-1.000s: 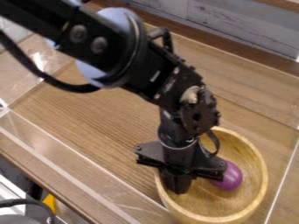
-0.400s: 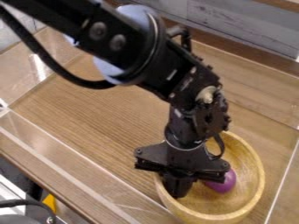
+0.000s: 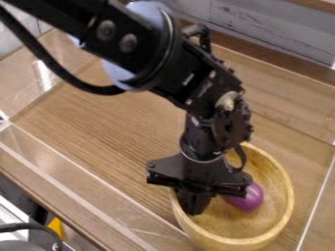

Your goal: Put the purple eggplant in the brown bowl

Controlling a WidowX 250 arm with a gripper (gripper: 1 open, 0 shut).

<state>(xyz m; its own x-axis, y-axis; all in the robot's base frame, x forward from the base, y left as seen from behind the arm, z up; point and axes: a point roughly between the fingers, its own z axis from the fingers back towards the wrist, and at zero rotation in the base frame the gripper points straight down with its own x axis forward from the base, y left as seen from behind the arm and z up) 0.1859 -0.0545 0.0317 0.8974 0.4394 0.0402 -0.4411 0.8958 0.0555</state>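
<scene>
The brown bowl [image 3: 277, 227] sits at the front right of the wooden table, a large round wooden bowl with a thick rim. My gripper [image 3: 201, 202] points straight down into its hollow, its dark fingers held together. The purple eggplant [image 3: 248, 196] sticks out to the right of the fingers, small and glossy, just over the bowl's inner floor. It shifts together with the fingers, so the gripper is shut on it. The gripper body hides the eggplant's left end and the bowl's near-left inner wall.
The black arm [image 3: 144, 54] reaches in from the upper left over the table [image 3: 105, 137]. Clear plastic walls [image 3: 39, 172] run along the table's left and front edges. A pale wall stands behind the table at the back right.
The gripper dipped lower into the bowl, then rose slightly and drifted a little left. The eggplant followed it. The fingers stayed shut.
</scene>
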